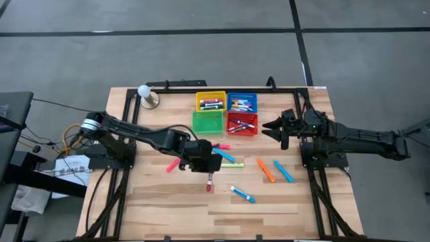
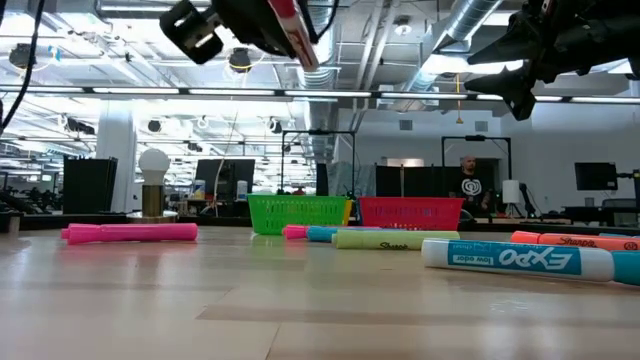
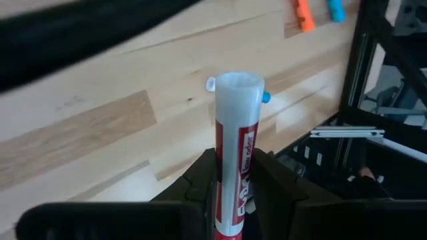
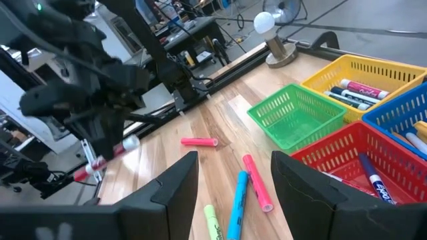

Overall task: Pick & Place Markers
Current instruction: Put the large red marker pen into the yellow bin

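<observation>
A wooden table [image 1: 168,202] seen from above, with two dark robot arms reaching in from the left and right edges of the frame.

The left gripper [image 1: 203,161] sits just left of the frame's centre. Its fingers [image 3: 200,187] are drawn narrow and clamp a red-and-white marker [image 1: 209,181], which juts out of the gripper toward the bottom of the frame. In the left wrist view the marker's white end points toward the camera, with the fingers pressing its red-labelled barrel from both sides. In the low view the gripper and marker hang at the top of the frame, clear of the tabletop.

The right gripper [image 1: 274,128] hovers right of centre, just beside the baskets. Its fingers [image 4: 177,180] stand apart and hold nothing.

Loose markers lie around the left gripper. A pink marker [image 1: 173,165] lies just to its left. A second pink marker [image 1: 222,146], a blue marker [image 1: 227,156] and a yellow-green marker [image 1: 232,165] lie just to its right. Farther right lie an orange marker [image 1: 266,171] and a light blue marker [image 1: 283,171]. A white marker with blue lettering [image 1: 242,195] lies below centre.

Four baskets form a square in the upper centre: a yellow basket [image 1: 210,95], a blue basket [image 1: 241,95], a green basket [image 1: 207,130] and a red basket [image 1: 242,132]. The yellow, blue and red ones hold markers.

A white bulb on a round base [image 1: 147,95] stands at the upper left of the table.
</observation>
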You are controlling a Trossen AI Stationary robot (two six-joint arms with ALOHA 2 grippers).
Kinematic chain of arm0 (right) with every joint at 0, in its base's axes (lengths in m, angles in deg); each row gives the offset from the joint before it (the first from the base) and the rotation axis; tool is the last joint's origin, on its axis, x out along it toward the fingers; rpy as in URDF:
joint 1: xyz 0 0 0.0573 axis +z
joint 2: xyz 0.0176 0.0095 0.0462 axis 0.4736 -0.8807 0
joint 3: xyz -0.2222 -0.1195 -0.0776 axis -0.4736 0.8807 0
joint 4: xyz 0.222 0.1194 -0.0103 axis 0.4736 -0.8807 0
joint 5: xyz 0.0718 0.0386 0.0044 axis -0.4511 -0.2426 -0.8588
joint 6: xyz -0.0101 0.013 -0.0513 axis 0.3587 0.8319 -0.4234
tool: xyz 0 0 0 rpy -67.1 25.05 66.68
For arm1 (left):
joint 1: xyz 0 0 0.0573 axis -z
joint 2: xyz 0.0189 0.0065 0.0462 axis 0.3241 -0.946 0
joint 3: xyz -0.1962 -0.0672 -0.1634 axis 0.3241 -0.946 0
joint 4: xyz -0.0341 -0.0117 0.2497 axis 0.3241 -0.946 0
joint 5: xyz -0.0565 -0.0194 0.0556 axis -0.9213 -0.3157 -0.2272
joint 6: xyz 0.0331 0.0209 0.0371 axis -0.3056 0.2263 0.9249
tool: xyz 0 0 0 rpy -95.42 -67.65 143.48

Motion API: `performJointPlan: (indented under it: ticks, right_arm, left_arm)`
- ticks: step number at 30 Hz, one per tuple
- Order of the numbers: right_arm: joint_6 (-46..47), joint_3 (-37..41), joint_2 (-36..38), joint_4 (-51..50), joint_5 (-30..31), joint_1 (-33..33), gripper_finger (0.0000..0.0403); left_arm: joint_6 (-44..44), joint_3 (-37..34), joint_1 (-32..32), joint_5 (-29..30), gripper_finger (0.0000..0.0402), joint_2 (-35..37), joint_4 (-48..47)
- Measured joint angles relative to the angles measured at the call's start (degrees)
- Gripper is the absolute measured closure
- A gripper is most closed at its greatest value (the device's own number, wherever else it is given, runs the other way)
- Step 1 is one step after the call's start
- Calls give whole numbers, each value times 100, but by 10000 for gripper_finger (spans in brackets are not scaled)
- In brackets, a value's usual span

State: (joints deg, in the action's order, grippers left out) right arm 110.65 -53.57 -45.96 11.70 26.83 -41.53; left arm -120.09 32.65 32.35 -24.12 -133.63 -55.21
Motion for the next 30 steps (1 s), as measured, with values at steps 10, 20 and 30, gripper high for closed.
performJointPlan:
  ticks: [10, 20, 30]
  right_arm:
    - [2, 0, 0, 0, 0, 0, 225]
    - [2, 0, -2, 0, 0, 0, 225]
    - [4, 0, 0, 2, 0, 0, 225]
  left_arm:
    - [578, 4, -290, 12, 326, 477, -243]
    - [1836, 4, -728, -169, 325, 753, -359]
    - [3759, 13, -1363, -515, 325, 777, -359]
